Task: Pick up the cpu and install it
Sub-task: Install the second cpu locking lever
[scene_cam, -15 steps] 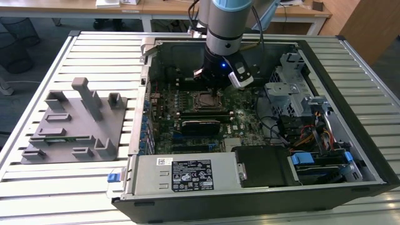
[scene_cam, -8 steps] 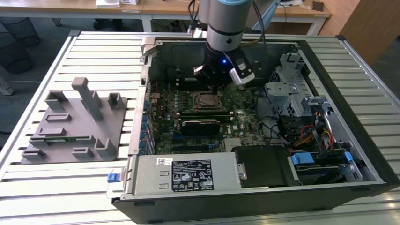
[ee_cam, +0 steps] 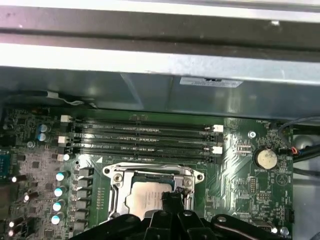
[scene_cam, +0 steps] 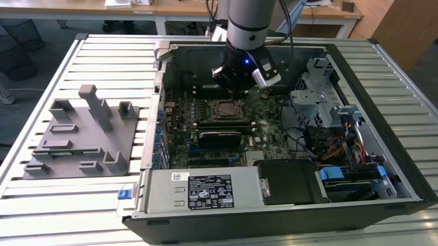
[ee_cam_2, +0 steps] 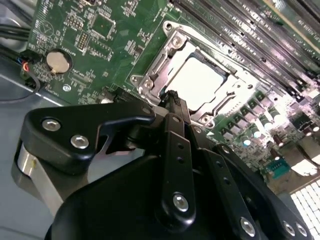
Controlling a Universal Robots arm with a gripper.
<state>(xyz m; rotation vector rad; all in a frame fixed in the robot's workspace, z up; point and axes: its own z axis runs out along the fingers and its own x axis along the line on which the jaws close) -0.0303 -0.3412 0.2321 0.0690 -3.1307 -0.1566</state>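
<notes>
Exterior view: arm reaches down into the open computer case [scene_cam: 383, 128] on the slatted desk [scene_cam: 41, 215]; tool [scene_cam: 239, 87] hangs just above the motherboard's socket [scene_cam: 226, 109], at its far edge; grey fixture block [scene_cam: 79, 136] lies outside the case, well apart from the socket.

Second wrist view: cpu [ee_cam_2: 197, 80] sits flat inside the socket frame [ee_cam_2: 150, 80]; tool [ee_cam_2: 173, 100] fingertips pressed together, pinching nothing, at the frame's edge; coin cell [ee_cam_2: 58, 60] lies well apart from the socket.

First wrist view: cpu [ee_cam: 145, 200] in the socket; memory slots [ee_cam: 140, 137] just beyond it.
</notes>
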